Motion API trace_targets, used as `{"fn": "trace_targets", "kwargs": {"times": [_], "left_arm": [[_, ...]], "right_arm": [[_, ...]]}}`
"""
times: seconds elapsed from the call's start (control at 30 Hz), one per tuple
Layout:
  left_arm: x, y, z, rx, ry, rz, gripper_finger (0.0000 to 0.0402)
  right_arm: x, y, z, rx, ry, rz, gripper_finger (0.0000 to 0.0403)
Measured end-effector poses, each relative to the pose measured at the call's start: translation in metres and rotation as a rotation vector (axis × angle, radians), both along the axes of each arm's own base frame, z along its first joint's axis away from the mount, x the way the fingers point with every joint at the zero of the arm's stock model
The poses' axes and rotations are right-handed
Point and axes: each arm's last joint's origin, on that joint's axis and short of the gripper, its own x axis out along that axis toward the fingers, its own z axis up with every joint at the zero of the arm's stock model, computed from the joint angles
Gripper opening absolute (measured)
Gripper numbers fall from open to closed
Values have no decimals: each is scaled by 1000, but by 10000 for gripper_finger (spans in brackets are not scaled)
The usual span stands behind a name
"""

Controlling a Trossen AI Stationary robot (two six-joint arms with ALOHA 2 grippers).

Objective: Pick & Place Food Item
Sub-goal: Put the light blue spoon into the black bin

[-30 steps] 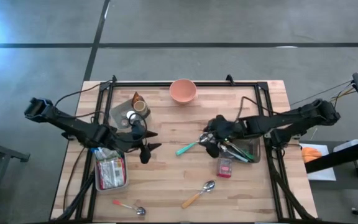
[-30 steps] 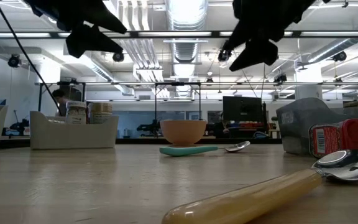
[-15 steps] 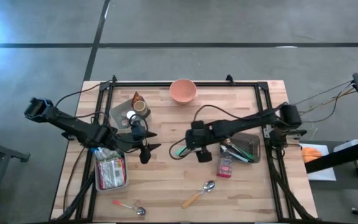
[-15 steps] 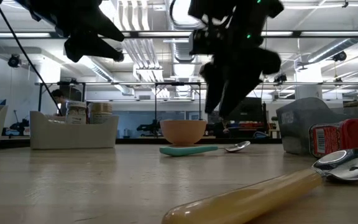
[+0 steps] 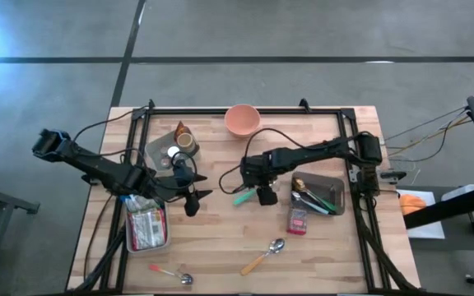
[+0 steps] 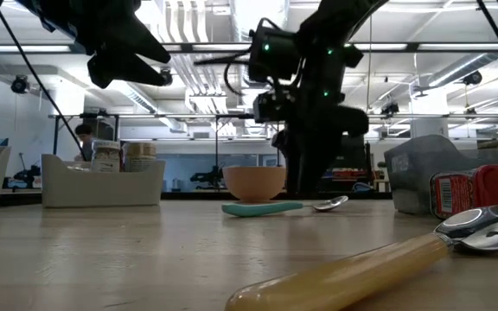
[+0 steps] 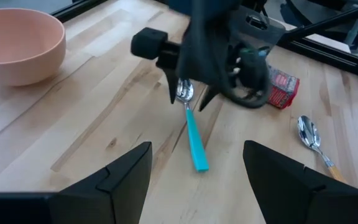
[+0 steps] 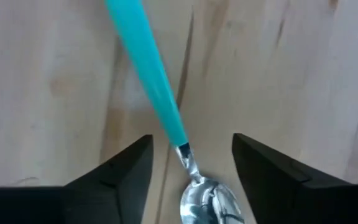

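A spoon with a teal handle (image 5: 241, 197) lies flat on the wooden table near its middle. My right gripper (image 8: 190, 163) points down over the spoon's neck, where the handle meets the metal bowl (image 8: 209, 202). It is open, with one finger on each side of the neck and a gap to both. In the left wrist view the right gripper (image 7: 188, 99) stands just above the spoon's bowl end. My left gripper (image 5: 197, 193) hovers open and empty above the table, left of the spoon. A red food packet (image 5: 298, 220) lies to the right.
A pink bowl (image 5: 242, 120) stands at the far edge. A grey tray (image 5: 332, 186) of utensils sits on the right. On the left are a tray of packets (image 5: 146, 227) and a tray (image 5: 156, 148) holding jars. A yellow-handled spoon (image 5: 263, 256) and a small spoon (image 5: 169, 273) lie near the front.
My right gripper has come mostly straight down from above the teal spoon's bowl end, tipping over to point at the table. It now stands low over the teal spoon's neck. The spoon has stayed where it was.
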Motion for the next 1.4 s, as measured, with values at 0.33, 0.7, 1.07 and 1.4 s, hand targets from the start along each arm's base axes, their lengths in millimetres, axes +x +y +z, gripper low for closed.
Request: {"fn": "trace_targets", "kwargs": {"times": [0.33, 0.7, 1.07, 1.4], "left_arm": [[-1, 0, -2, 5, 15, 1, 255], [-1, 5, -6, 7, 21, 18, 255], [-1, 5, -6, -28, 11, 39, 255], [9, 22, 4, -211, -16, 19, 255]], "right_arm": [[4, 4, -24, -75, 69, 65, 172], [5, 13, -22, -173, 59, 138, 59], [1, 17, -17, -186, 70, 132, 24], [-7, 55, 38, -315, 0, 234, 23]]}}
